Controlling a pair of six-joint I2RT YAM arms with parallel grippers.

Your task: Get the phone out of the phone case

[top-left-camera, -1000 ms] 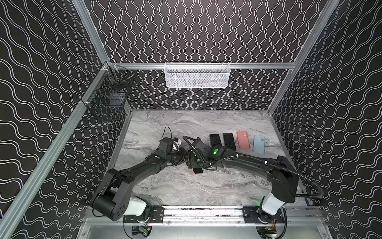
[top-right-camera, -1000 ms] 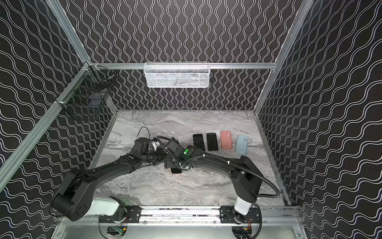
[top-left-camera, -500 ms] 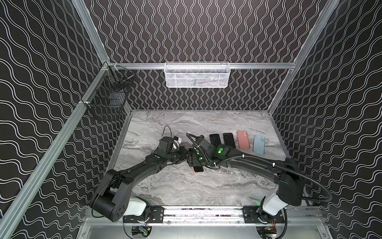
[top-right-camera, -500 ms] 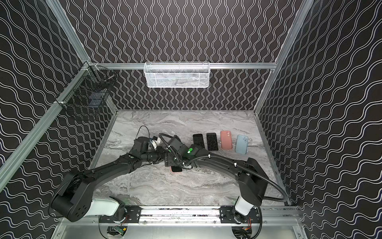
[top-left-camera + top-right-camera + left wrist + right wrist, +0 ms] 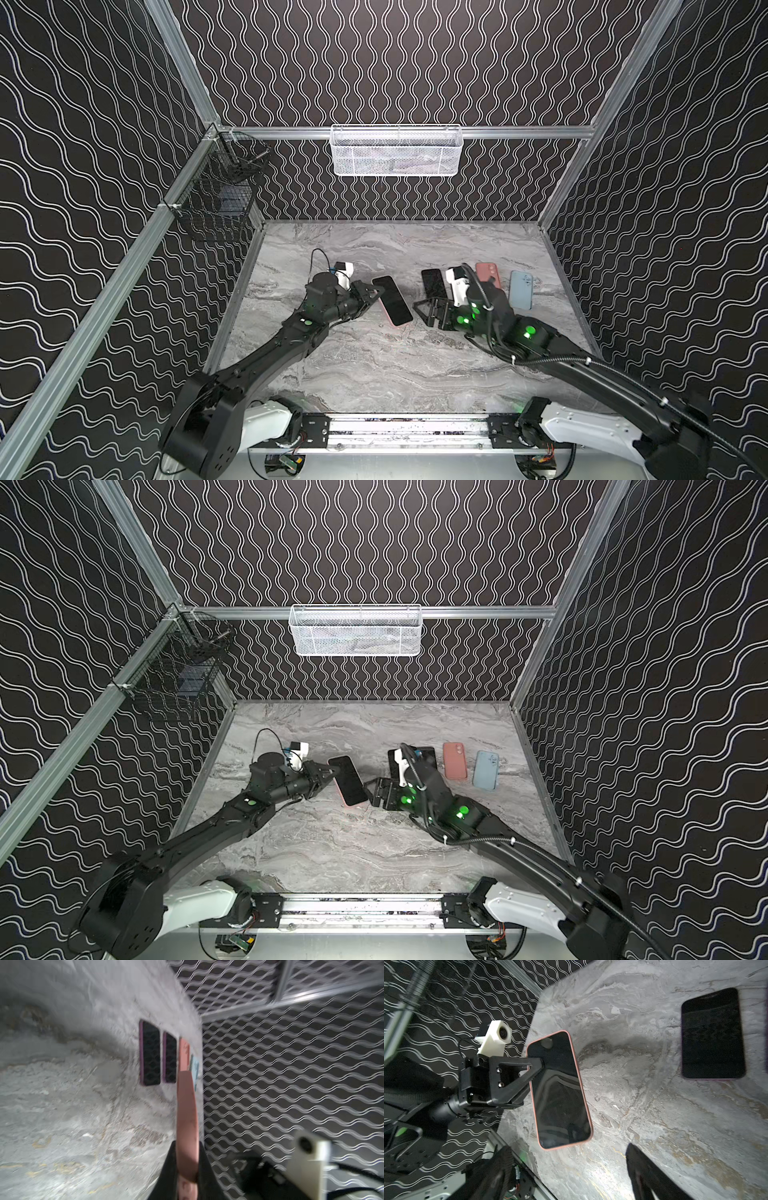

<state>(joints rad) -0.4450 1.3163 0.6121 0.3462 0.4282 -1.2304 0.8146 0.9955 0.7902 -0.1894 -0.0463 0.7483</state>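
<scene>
The phone (image 5: 392, 300) (image 5: 348, 780) sits in its pink phone case (image 5: 548, 1148), dark screen up, pink rim all round it. My left gripper (image 5: 372, 293) (image 5: 326, 773) is shut on one long edge of the cased phone and holds it well above the marble table; in the left wrist view the case's pink edge (image 5: 187, 1122) runs out between the two black fingers (image 5: 204, 1167). My right gripper (image 5: 423, 315) (image 5: 370, 794) (image 5: 569, 1153) stands open just right of the phone, apart from it, with nothing between its fingers.
Two dark phones with purple edges (image 5: 150, 1055) (image 5: 170, 1057) lie behind the right gripper, then a salmon case (image 5: 454, 760) and a light-blue case (image 5: 486, 770) further right. A white mesh basket (image 5: 397, 149) hangs on the back wall, a black wire basket (image 5: 216, 199) on the left wall.
My right gripper has opened wider and drawn back to the right, off the phone. The left gripper keeps its hold, and the cased phone now sits slightly further back.
</scene>
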